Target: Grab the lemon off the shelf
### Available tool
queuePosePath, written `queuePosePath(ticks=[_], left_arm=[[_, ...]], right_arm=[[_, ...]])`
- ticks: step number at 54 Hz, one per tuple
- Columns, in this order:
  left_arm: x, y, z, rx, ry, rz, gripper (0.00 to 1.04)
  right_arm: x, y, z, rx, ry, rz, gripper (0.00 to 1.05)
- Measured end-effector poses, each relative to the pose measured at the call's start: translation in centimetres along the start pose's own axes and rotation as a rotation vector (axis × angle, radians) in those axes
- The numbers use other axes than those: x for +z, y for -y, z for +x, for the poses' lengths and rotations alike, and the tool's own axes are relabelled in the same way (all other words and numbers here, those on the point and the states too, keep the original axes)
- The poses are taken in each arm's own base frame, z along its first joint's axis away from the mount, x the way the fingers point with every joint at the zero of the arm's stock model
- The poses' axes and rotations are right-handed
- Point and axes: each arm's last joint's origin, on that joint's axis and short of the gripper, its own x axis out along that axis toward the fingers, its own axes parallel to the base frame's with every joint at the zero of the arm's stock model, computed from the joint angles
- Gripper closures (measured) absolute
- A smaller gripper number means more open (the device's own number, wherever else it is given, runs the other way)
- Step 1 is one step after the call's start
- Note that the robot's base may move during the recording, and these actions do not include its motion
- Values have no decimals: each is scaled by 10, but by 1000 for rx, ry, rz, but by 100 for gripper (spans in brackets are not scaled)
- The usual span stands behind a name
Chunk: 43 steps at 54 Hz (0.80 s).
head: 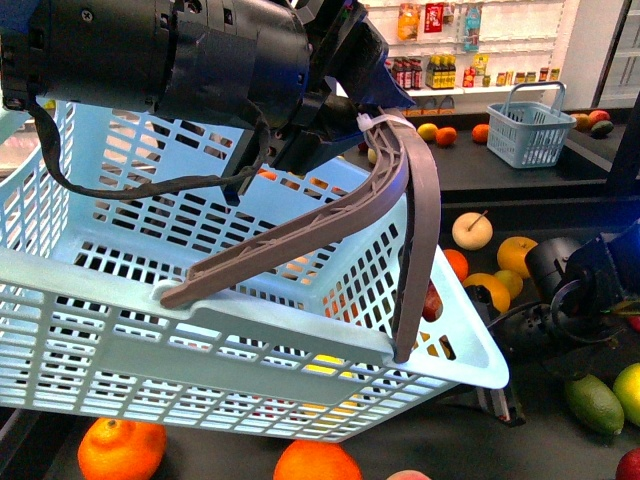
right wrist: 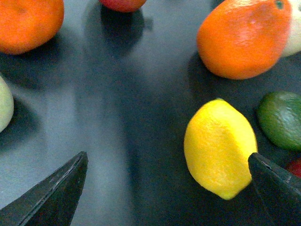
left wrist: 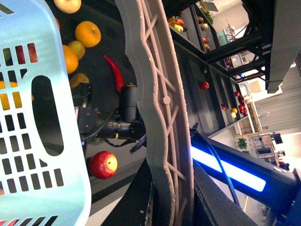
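Observation:
The lemon [right wrist: 220, 148], bright yellow and oval, lies on the dark shelf tier [right wrist: 117, 117]. My right gripper [right wrist: 167, 157] is open just above it. The lemon sits inside the gap, close against one fingertip [right wrist: 270, 181] and far from the other. In the front view the right arm [head: 570, 290] reaches low among the fruit on the shelf [head: 520, 170], and I cannot pick out the lemon there. My left gripper [left wrist: 160, 197] is shut on the grey basket handle [left wrist: 157, 94] and holds the light blue basket [head: 150, 330] up in front of the camera.
Around the lemon lie an orange [right wrist: 242, 37], a green fruit [right wrist: 282, 120], a second orange [right wrist: 28, 23] and a pale green fruit [right wrist: 3, 103]. Oranges [head: 120, 448] lie below the basket. A small blue basket [head: 530, 125] stands on the upper tier.

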Motion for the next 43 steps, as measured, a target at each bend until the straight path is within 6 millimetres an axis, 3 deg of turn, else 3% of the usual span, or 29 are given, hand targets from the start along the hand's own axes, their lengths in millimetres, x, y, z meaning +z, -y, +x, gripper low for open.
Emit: queuePosePath(ticks=[13,43], left_arm=[[0,0,0,-1,-1,0,93],[0,0,0,-1,-1,0,93]], right_arm=[[-12,13,28,-44,4,-59,2],[-37,36,54,-91,-62,10,2]])
